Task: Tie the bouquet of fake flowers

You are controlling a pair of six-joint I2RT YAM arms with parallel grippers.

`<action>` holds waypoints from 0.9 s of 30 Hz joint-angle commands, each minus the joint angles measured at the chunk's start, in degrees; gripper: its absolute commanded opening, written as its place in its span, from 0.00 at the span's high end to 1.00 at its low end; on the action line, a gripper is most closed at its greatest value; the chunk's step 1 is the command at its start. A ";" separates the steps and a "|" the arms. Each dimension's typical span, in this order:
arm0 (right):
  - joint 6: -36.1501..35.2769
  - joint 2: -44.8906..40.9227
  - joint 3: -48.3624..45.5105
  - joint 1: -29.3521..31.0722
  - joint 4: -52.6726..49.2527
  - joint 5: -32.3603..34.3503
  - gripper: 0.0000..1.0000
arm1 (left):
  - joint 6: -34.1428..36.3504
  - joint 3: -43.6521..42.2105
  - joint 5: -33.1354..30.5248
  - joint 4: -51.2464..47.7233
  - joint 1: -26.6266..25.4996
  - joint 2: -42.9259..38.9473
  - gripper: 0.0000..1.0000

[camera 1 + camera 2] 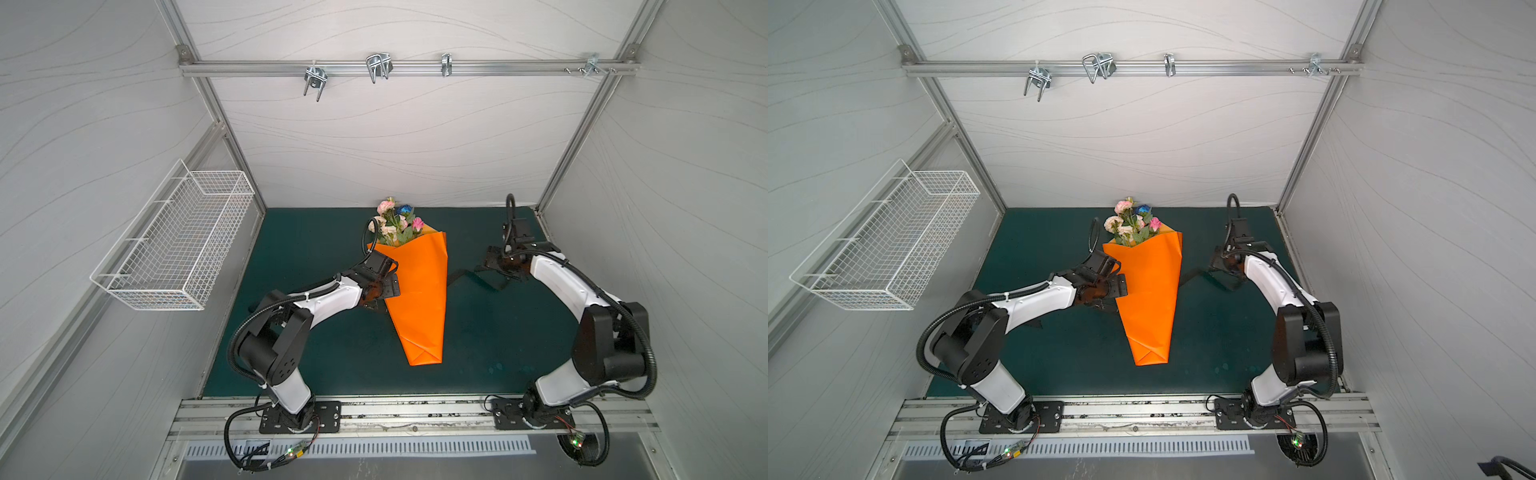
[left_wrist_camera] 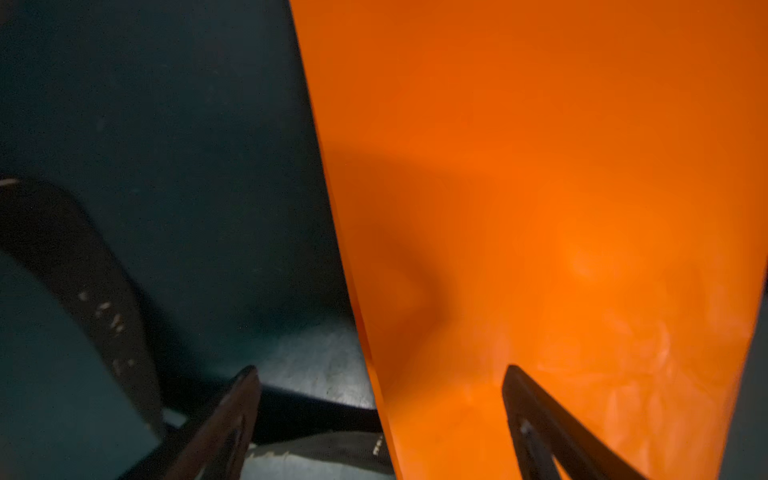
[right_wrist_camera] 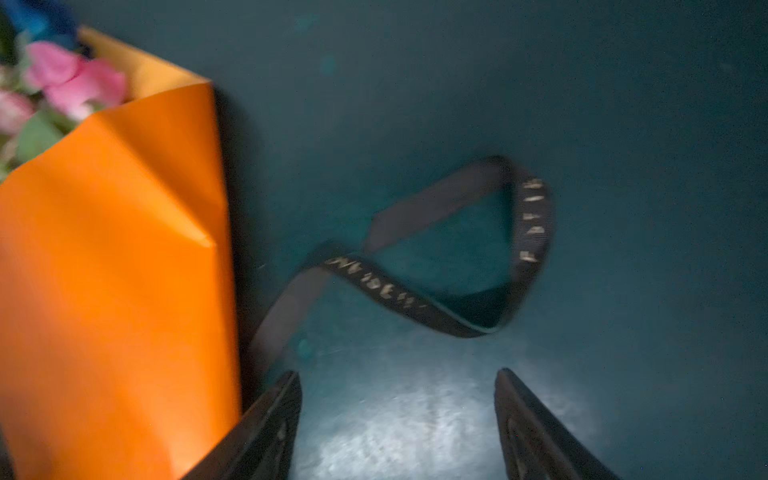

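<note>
left gripper (image 2: 380, 369) was wide open w/ nothing in it, one jaw over the mat (image 1: 311, 249), one over the orange paper (image 1: 415, 299). right gripper (image 3: 397, 372) was open too & empty, just above the loose black ribbon (image 3: 374, 286). bouquet of fake flowers (image 1: 395, 224) lay in the paper cone near the mid of the mat, blooms toward the back edge. wrap looked done. ribbon stuck out both sides of the cone, no knot yet, so the tying was all left to do.

Bouquet (image 1: 395, 226) stems hidden inside paper (image 1: 417, 303)
</note>
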 commanded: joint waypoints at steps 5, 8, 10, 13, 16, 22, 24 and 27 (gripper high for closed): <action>-2.95 1.75 -0.44 -8.10 -1.53 0.31 0.32 | 0.11 3.47 -5.95 -5.18 0.62 -4.72 0.01; -3.90 5.13 1.13 -9.91 -1.67 -1.18 0.41 | -0.46 3.44 -5.71 -7.12 3.01 -5.33 0.01; -4.69 7.40 2.14 -10.34 -1.38 -2.12 0.43 | -1.27 2.48 -4.96 -8.17 6.37 -6.16 0.01; -6.07 10.92 4.15 -10.35 -1.00 -4.86 0.43 | -2.07 0.04 -6.41 -9.53 10.95 -8.47 0.05; -6.43 14.10 5.70 -10.37 -0.99 -5.03 0.42 | -2.40 -2.92 -7.55 -9.26 15.10 -11.30 0.07; -7.05 19.58 9.10 -10.36 -1.29 -5.62 0.39 | -2.99 -5.57 -4.81 -8.56 24.61 -10.56 0.07; -6.76 20.64 9.63 -10.35 -1.14 -6.05 0.40 | -4.73 -5.11 -4.74 -10.98 27.63 -8.49 0.07; -6.60 21.64 9.90 -10.35 -0.93 -6.50 0.42 | -8.41 -6.03 -4.60 -13.83 31.21 -7.15 0.07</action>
